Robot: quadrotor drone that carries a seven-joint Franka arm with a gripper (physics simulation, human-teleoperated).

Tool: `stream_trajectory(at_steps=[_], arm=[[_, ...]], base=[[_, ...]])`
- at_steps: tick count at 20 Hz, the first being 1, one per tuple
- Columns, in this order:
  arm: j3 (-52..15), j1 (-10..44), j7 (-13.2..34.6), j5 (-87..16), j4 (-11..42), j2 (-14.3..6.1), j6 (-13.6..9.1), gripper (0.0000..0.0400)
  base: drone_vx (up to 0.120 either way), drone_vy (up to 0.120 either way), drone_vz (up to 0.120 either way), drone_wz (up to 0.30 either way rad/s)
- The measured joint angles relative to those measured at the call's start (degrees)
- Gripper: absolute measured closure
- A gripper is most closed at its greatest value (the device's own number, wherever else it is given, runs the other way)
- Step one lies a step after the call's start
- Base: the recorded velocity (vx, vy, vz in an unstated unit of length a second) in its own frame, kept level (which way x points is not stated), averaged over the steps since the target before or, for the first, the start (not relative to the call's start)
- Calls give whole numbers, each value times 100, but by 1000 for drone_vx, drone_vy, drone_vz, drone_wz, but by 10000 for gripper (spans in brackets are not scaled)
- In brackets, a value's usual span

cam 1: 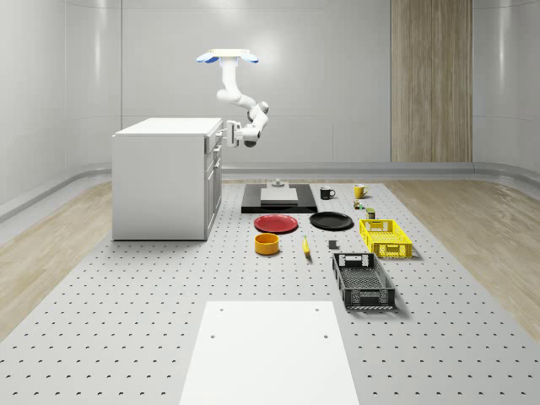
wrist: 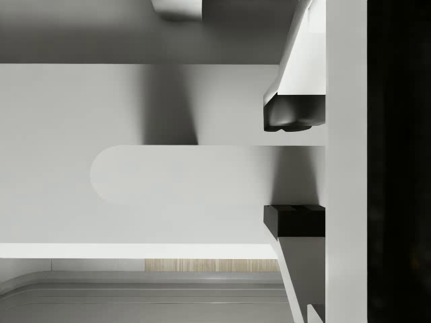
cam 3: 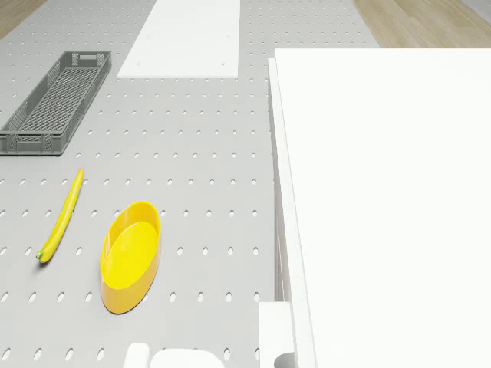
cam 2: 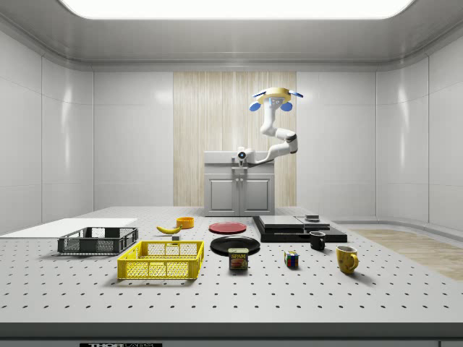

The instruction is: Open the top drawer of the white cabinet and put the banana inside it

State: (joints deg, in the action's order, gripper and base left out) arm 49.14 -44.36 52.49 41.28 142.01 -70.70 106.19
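The white cabinet stands at the whole-scene view's left. The drone hovers high, just off its drawer side, with the arm bent down toward the top drawer. My gripper is open at the top drawer's rounded handle. One dark pad stands a little off one side of the handle and the other pad lies close against the opposite side. The gripper meets the cabinet front just under the top. The banana lies on the perforated table beside an orange bowl; the banana is far from the gripper.
Red plate and black plate lie past the bowl. A yellow crate, grey crate, black slab, mugs and small items sit to the whole-scene view's right. A white board lies in front.
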Motion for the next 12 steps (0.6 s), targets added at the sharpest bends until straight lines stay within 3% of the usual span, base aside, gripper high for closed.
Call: stream_trajectory(at_steps=[2, 4, 6, 7, 12], arm=[[49, 8, 10, -42, -43, -8, -60, 259], [60, -64, 302, -254, -117, -164, -73, 220], [139, -71, 247, -301, -161, -176, -130, 235], [218, -19, -119, -232, -155, -67, -193, 248], [363, 28, 16, -305, -345, -56, -443, 269]], base=[[0, 0, 0, 0], [0, 0, 0, 0], [0, 0, 0, 0], [0, 0, 0, 0], [0, 0, 0, 0]])
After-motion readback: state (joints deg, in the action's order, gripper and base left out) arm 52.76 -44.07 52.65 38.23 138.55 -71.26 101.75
